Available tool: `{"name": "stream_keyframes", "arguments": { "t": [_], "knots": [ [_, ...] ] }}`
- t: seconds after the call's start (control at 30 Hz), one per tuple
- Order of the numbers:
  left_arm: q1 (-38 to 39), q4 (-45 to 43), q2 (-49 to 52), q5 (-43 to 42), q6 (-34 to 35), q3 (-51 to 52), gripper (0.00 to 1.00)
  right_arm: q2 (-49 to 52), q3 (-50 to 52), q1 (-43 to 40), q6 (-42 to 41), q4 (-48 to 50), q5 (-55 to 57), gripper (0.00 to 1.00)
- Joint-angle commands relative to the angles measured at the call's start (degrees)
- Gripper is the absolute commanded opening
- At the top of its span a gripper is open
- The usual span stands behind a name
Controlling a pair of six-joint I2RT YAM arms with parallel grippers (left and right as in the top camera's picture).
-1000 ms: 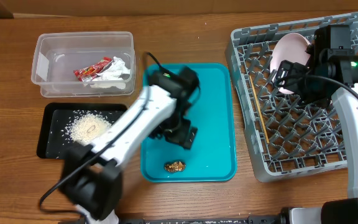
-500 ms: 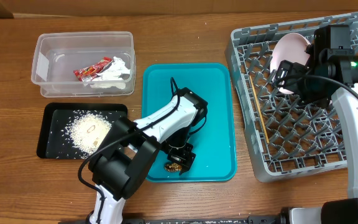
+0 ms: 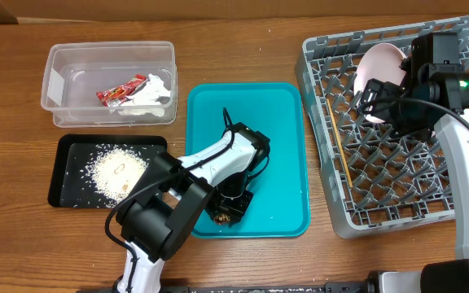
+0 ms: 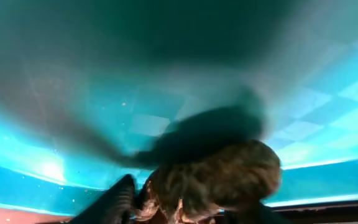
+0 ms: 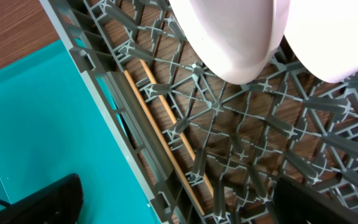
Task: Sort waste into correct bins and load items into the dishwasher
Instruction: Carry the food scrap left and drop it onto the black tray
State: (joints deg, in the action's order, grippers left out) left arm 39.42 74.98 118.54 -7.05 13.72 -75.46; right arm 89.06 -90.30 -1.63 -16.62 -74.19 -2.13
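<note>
Brown food scrap (image 3: 225,218) lies on the teal tray (image 3: 287,138) close to its 6 o'clock rim in the overhead view. The left hand (image 3: 230,213) is down over it, but the wrist hides the fingers from above, so the grip cannot be read there. The black tray (image 3: 65,185) holding the rice (image 3: 116,167) sits on the table at about 10 o'clock from the scrap. It looks the fitting bin, since the clear tub (image 3: 55,73) holds the red wrapper (image 3: 119,92) and napkin (image 3: 155,96). The right hand (image 3: 368,104) hovers above the dish rack (image 3: 397,203) by the pink bowl (image 3: 379,65). In the left wrist view the scrap fills the lower middle, with one dark finger (image 4: 114,200) touching its 8 o'clock side and another blur at 5 o'clock. They bracket it, but whether they are pressing it I cannot tell. A good pick, I judge, needs the fingers low against the tray floor and a gentle squeeze, because the scrap looks crumbly. A straight lift clear of the rim should come before any swing towards 10 o'clock. In the right wrist view the fingers show as dark blurs at the bottom corners, spread wide with nothing between them, above a wooden chopstick (image 5: 166,149) lying in the rack.
</note>
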Motion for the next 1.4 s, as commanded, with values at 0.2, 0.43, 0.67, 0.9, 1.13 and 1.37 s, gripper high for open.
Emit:
{"name": "stream_keyframes", "arguments": {
  "t": [0.2,0.43,0.67,0.9,1.13,1.37],
  "knots": [
    [-0.7,-0.3,0.7,0.2,1.9,-0.2,0.21,0.0,0.0,-0.1,0.2,0.1,-0.1,1.00],
    [-6.3,0.2,-3.1,0.2,3.5,-4.5,0.18,0.0,0.0,-0.1,0.2,0.1,-0.1,1.00],
    [-16.0,0.6,-14.1,4.8,5.2,-7.3,0.20,0.0,0.0,-0.1,0.2,0.1,-0.1,1.00],
    [-30.7,1.2,-24.7,8.1,6.8,-7.3,0.22,0.0,0.0,-0.1,0.2,0.1,-0.1,1.00],
    [-44.5,-0.5,-26.8,6.4,8.6,-7.2,0.21,0.0,0.0,-0.1,0.2,0.2,-0.1,1.00],
    [-50.6,-3.3,-26.4,14.8,12.6,-7.1,0.25,0.0,0.0,-0.1,0.2,0.1,-0.1,1.00]
  ]
}}
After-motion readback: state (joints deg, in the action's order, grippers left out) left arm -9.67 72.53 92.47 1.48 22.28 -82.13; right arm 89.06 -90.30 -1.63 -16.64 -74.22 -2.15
